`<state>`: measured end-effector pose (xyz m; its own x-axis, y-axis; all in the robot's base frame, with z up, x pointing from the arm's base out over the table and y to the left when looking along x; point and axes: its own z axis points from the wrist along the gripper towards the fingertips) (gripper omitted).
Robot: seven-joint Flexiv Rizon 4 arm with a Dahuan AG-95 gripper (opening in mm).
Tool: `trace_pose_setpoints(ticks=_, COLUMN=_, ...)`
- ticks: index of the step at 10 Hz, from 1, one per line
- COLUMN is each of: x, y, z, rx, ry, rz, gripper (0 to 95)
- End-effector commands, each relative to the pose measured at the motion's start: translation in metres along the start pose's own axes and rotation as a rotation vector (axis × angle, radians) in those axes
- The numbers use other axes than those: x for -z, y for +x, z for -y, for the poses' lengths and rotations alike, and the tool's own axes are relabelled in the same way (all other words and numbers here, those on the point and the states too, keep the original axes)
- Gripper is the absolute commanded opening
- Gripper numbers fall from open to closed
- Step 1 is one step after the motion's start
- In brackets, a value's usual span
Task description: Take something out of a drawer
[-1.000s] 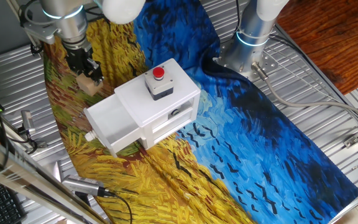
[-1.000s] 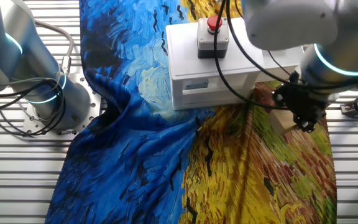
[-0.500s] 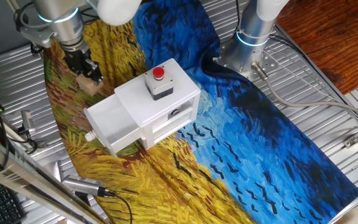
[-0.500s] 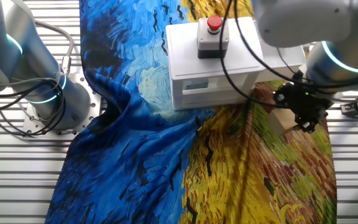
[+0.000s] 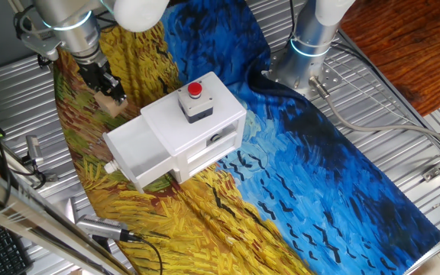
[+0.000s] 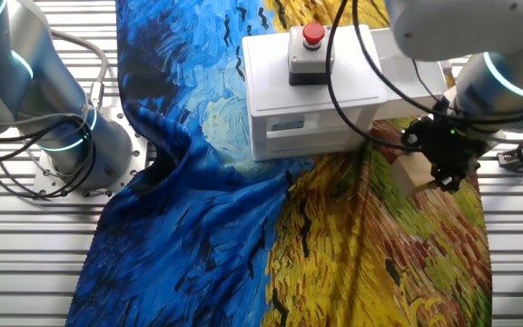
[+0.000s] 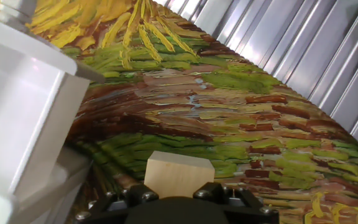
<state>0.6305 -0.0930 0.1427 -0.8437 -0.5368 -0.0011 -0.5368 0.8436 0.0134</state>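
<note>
The tan wooden block is held above the green-brown part of the painted cloth, just outside the white drawer. The drawer stands pulled out of the white box, its small knob at the front. My gripper holds the block, with a finger on either side. From the other side, the block sits in the gripper next to the drawer. The hand view has the block low in the middle and the drawer's wall on the left.
A red push-button on a grey base tops the box. A second arm's base stands behind it on the ribbed metal table. Cables and tools lie at the front left. The cloth's edge runs close beyond the block.
The arm above my gripper has shifted slightly away from the box but the gripper has stayed where it was. The block has stayed in the gripper, above the cloth.
</note>
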Motion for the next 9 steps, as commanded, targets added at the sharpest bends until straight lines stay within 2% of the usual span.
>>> trace_pose_setpoints(ticks=1, x=-0.018, y=0.000, z=0.002, rx=-0.008, ry=-0.005, rz=0.019, gripper=0.0)
trace_pose_setpoints(ticks=5, x=-0.050, y=0.000, z=0.004, rx=-0.007, ry=-0.004, rz=0.054, gripper=0.0)
trace_pose_setpoints(ticks=7, x=-0.062, y=0.000, z=0.004, rx=-0.010, ry=0.004, rz=0.069, gripper=0.0)
trace_pose_setpoints(ticks=9, x=-0.068, y=0.000, z=0.003, rx=-0.012, ry=0.002, rz=0.066, gripper=0.0)
